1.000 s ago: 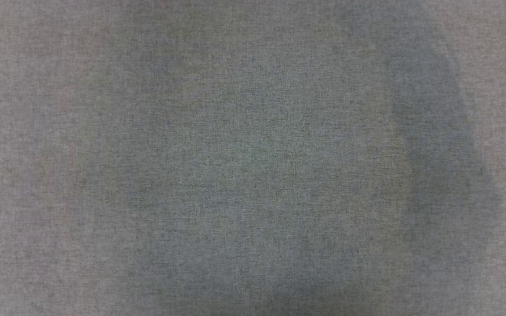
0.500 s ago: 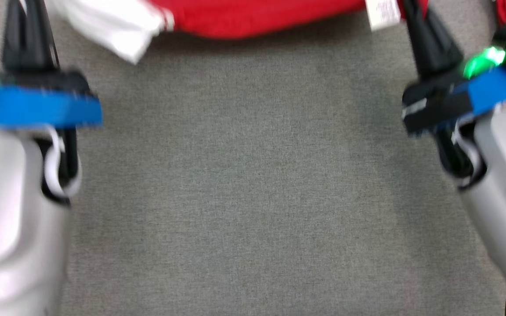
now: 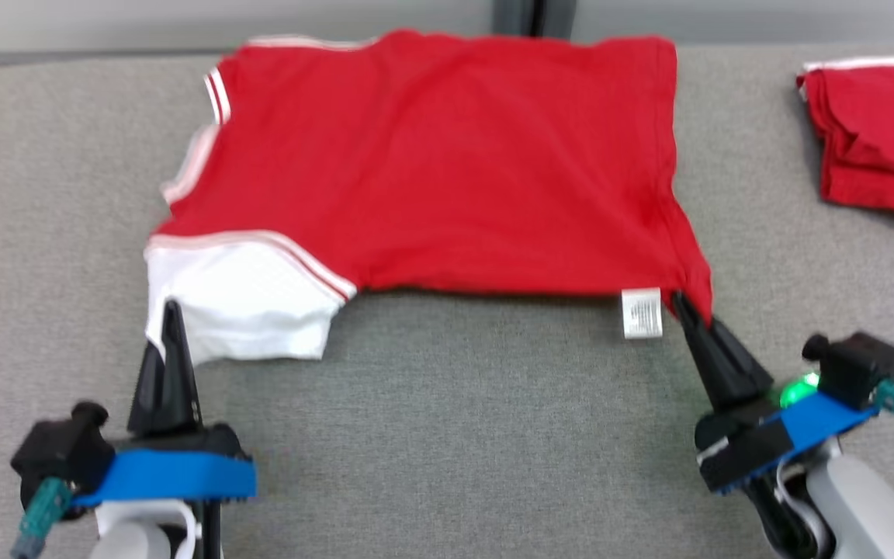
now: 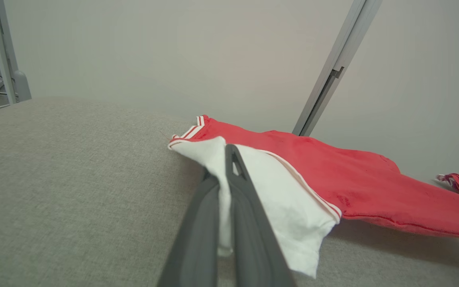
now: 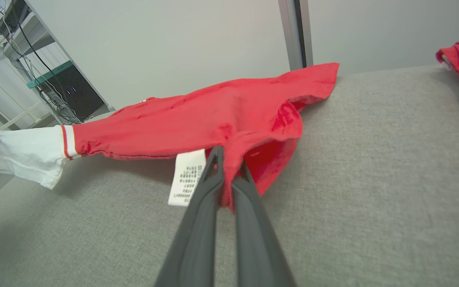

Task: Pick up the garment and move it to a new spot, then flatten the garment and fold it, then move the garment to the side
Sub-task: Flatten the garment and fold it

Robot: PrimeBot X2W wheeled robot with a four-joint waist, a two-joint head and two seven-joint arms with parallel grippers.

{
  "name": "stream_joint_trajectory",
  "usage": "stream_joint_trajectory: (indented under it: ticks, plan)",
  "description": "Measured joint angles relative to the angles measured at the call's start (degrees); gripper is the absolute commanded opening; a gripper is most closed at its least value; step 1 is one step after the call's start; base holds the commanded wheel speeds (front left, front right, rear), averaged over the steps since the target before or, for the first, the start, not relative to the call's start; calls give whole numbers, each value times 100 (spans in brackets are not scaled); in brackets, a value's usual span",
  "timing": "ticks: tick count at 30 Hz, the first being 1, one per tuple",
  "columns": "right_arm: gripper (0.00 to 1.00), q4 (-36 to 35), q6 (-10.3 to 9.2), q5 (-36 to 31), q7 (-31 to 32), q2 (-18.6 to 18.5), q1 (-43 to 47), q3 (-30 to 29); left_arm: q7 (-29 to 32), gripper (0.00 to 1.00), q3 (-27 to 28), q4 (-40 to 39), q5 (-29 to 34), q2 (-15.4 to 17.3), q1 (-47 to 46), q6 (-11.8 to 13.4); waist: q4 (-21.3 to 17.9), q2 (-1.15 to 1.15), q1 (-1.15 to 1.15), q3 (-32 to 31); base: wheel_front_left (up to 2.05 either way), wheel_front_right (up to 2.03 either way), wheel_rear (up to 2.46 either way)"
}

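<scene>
Inspector: Location of the red short-sleeved cloth garment [image 3: 447, 155]?

Recorder: Spread over the far half of the grey fabric-covered table [image 3: 455, 435], reaching its far edge. The far part lies on the cloth surface. Both wrist views show the near edge raised off it, with shadow beneath.

Inspector: State of the left pincer [image 3: 174, 314]?

Recorder: Fingers together, clamped on the garment's white sleeve [image 3: 245, 295] at the near left corner. The left wrist view shows white fabric pinched between the two dark fingers.

Inspector: And the right pincer [image 3: 681, 304]?

Recorder: Fingers together, clamped on the red near right corner of the hem. It grips just beside the small white care label [image 3: 641, 313], which hangs from the near edge.

Inspector: Condition of the garment?

Recorder: Held between the two pincers and mostly smooth, with creases gathering toward the right grip. Red-and-white striped trim borders the sleeve and the left-hand edge.

Inspector: Other items noted?

Recorder: One bundled red cloth with white trim [image 3: 874, 132] lies at the far right of the table, well apart from the garment. Behind the table stand a pale wall and a grey metal post [image 3: 532, 15].
</scene>
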Motion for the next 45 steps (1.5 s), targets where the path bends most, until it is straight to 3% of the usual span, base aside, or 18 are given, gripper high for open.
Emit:
stream_joint_trajectory:
  ticks: [10, 22, 33, 45]
  plan:
    - [0, -397, 0, -160, 263, -4, 1317, -279, 16, 0, -22, -289, -81, -56, 1045, 136, 96, 0, 0, -619, 0, 0, 0]
    - [0, -1126, 0, -524, 927, 350, 2536, -988, 113, 0, -278, -396, -120, -156, 1710, 174, 134, 0, 1, -886, 0, 0, 0]
    - [0, -1163, 0, -619, 1204, 704, 2414, -1107, 180, 0, -356, -358, -143, -13, 1516, 41, 87, 0, 2, -895, 0, 0, 0]
    - [0, -1014, 0, -271, 1289, 671, 1586, -949, 343, 0, -409, -193, -58, 265, 578, -212, -62, 0, 2, -577, 0, 0, 0]
